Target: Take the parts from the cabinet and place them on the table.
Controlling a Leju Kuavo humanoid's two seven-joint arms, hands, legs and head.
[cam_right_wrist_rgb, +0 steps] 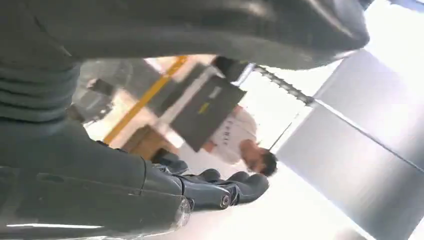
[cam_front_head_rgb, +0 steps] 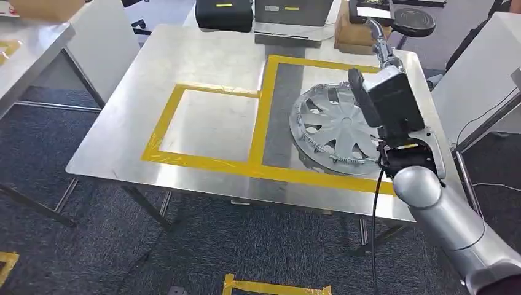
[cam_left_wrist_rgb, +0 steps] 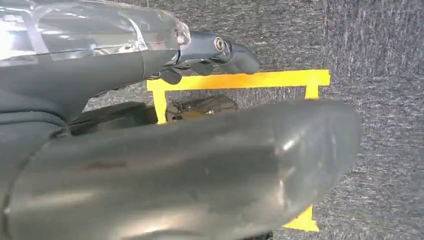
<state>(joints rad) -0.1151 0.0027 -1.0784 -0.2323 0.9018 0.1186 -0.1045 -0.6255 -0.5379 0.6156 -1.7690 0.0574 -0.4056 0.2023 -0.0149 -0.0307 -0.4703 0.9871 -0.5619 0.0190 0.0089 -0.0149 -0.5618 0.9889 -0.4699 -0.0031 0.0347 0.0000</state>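
Observation:
A silver wheel cover lies flat on the steel table, inside the right-hand rectangle of yellow tape. My right hand hovers over the cover's right edge with its fingers stretched out away from me, holding nothing. In the right wrist view the same hand shows straight fingers with nothing between them and the thumb. My left hand hangs over the carpet with its fingers extended and empty.
At the table's far edge stand a black case, a grey box and a cardboard box, with a round stool behind. Another table stands at left. A person is nearby. Yellow tape marks the carpet.

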